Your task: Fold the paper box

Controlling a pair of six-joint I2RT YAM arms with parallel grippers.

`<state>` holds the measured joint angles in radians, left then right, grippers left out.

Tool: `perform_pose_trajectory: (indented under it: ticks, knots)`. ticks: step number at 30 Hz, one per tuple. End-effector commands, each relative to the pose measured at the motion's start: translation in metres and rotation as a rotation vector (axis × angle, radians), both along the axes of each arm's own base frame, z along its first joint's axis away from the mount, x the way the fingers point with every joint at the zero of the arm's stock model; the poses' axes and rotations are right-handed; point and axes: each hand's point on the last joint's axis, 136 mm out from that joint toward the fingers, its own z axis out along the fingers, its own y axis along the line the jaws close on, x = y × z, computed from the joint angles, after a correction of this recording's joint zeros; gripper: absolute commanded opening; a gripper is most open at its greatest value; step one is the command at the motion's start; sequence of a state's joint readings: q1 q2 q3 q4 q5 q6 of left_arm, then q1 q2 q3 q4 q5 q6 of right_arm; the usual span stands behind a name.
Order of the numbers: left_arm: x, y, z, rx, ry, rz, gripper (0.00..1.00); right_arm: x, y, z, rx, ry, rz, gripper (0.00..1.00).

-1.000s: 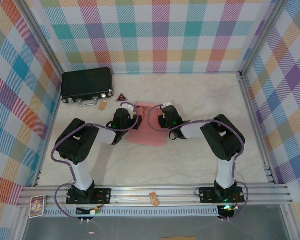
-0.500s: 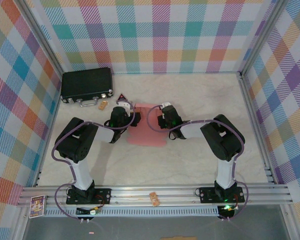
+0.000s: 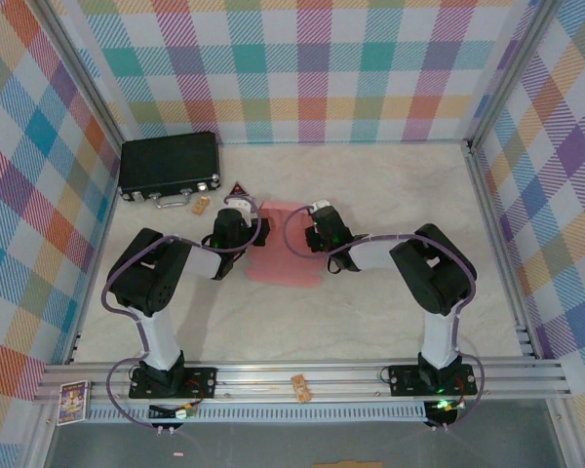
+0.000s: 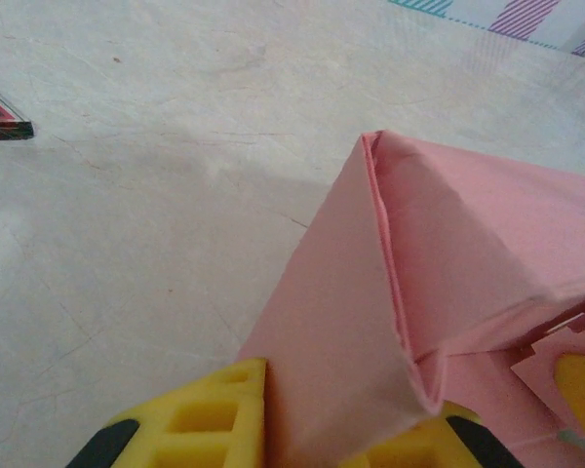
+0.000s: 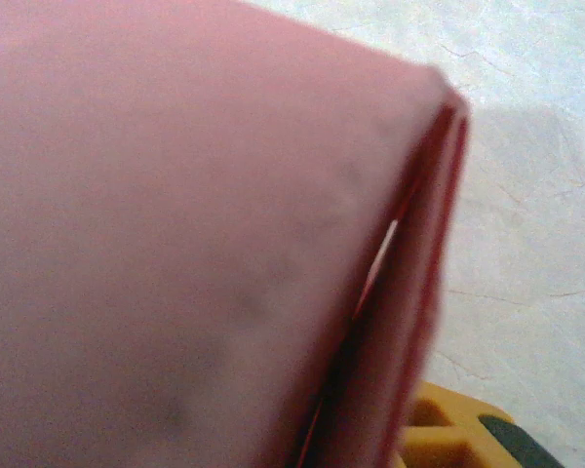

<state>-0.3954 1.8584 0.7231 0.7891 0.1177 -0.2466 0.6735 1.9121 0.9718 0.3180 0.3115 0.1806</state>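
Observation:
The paper box (image 3: 285, 255) is a salmon-pink card sheet lying mid-table between both arms, partly folded. My left gripper (image 3: 242, 227) is at its left edge. In the left wrist view a raised, creased side wall of the paper box (image 4: 409, 253) runs down between my yellow fingers (image 4: 205, 419), and the left gripper (image 4: 341, 414) is closing around it. My right gripper (image 3: 317, 226) is at the sheet's right edge. In the right wrist view a doubled wall of the paper box (image 5: 175, 244) stands close to the lens against one yellow finger (image 5: 453, 429); the other finger is hidden behind the card.
A black hard case (image 3: 169, 164) lies at the back left. A red-and-black triangle (image 3: 237, 189) and a small tan piece (image 3: 201, 204) lie just beyond my left gripper. The triangle (image 4: 0, 112) also shows at the left wrist view's edge. Plaid walls enclose the table.
My left gripper has shifted slightly back and to the left, and its fingers have closed in on the card's left wall. The right gripper has barely moved.

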Motion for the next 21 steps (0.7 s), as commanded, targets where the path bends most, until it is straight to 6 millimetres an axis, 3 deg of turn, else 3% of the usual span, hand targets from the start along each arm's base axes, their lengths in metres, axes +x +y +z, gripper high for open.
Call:
perform_pose_trajectory:
  ticks: [1, 6, 14, 21]
  knots:
    - [-0.007, -0.014, 0.005, -0.044, -0.025, -0.044, 0.16, -0.008, 0.011, -0.001, 0.021, 0.040, 0.016, 0.28]
    - [-0.014, -0.017, 0.002, -0.002, -0.014, -0.065, 0.16, -0.003, 0.005, 0.001, 0.019, 0.023, -0.031, 0.29]
    - [-0.025, -0.018, 0.002, 0.036, 0.004, -0.097, 0.16, 0.006, -0.010, 0.002, 0.002, 0.056, -0.190, 0.15]
    - [-0.030, -0.022, 0.004, 0.037, 0.019, -0.124, 0.16, 0.007, -0.005, -0.003, 0.009, 0.071, -0.178, 0.14]
